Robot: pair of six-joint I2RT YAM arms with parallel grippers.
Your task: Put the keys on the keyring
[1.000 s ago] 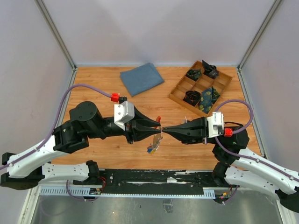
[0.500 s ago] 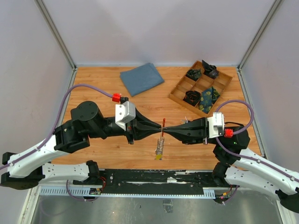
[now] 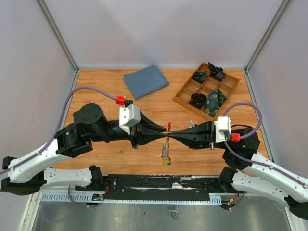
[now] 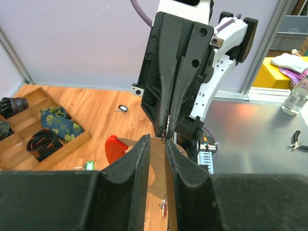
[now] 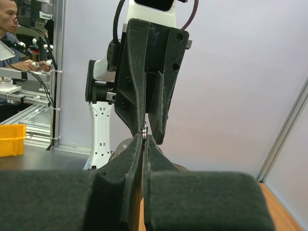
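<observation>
Keys (image 3: 166,151) hang in the air above mid-table, gathered in one tight bunch right under the spot where your two grippers meet. From overhead, the bunch's long axis runs from that meeting point straight toward the near edge. The top of the bunch is at the fingertips and the small yellow and blue ends are at the far, lower end. That lower end does not touch the table (image 3: 96,91).

The keyring (image 3: 169,126) points the other way. Its red curve sticks out from the same meeting point toward the far edge, so it lies crosswise to the line of the arms and roughly in line with the keys. In your left wrist view the red curve shows just beside the outer face of one finger, on the side of the wooden tray (image 3: 179,99).

Your left gripper (image 3: 165,134) comes in from the left with its jaws a narrow gap apart. I cannot tell whether they pinch anything.

Your right gripper (image 3: 172,135) faces it tip to tip with its fingers pressed fully together. What it holds is the keyring's thin metal ring.

A folded blue cloth (image 3: 146,81) lies well apart, near the far edge.
</observation>
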